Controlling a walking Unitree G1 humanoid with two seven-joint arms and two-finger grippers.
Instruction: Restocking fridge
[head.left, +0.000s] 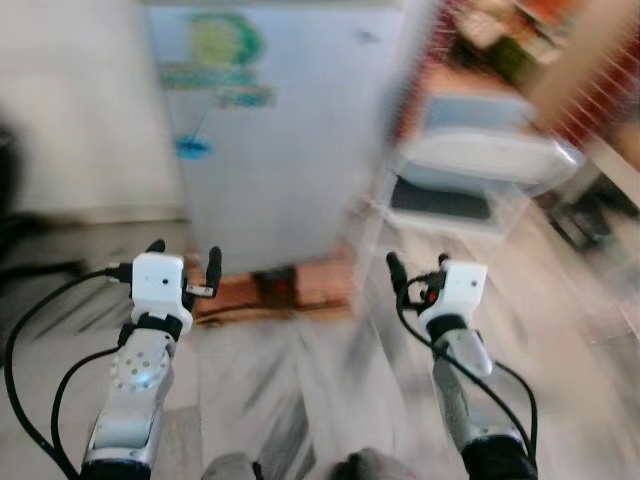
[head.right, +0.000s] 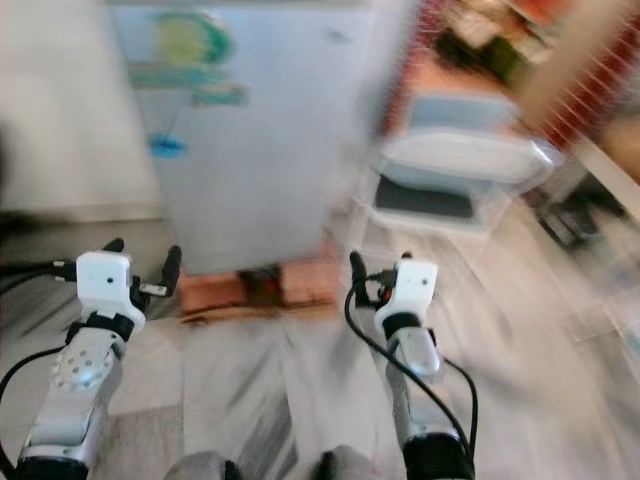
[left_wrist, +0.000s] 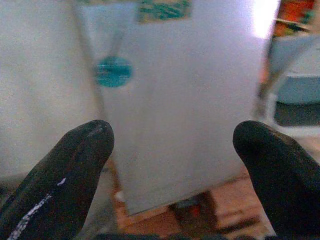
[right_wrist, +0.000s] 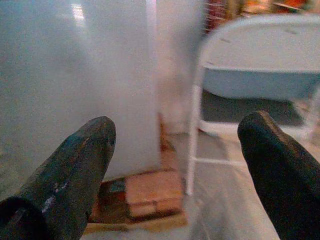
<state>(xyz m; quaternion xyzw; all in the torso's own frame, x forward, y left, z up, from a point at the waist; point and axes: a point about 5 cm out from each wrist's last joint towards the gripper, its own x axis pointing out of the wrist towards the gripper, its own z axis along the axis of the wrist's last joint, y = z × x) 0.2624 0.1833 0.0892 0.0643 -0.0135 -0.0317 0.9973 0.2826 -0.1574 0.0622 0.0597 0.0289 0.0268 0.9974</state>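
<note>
The fridge (head.left: 275, 140) is seen straight ahead with its door closed, standing on bricks (head.left: 290, 285). A white folding chair (head.left: 470, 165) is placed just beside the fridge, on its right. Both hands are held low in front of the fridge, near it but apart: the left hand (head.left: 185, 262) and the right hand (head.left: 418, 268) are spread and empty. The views are blurred, so the chair could be struck during the approach.

Blurred view: closed fridge (head.left: 285, 140) on bricks (head.left: 290, 285), white chair (head.left: 480, 165) beside; both tools held low, empty.
</note>
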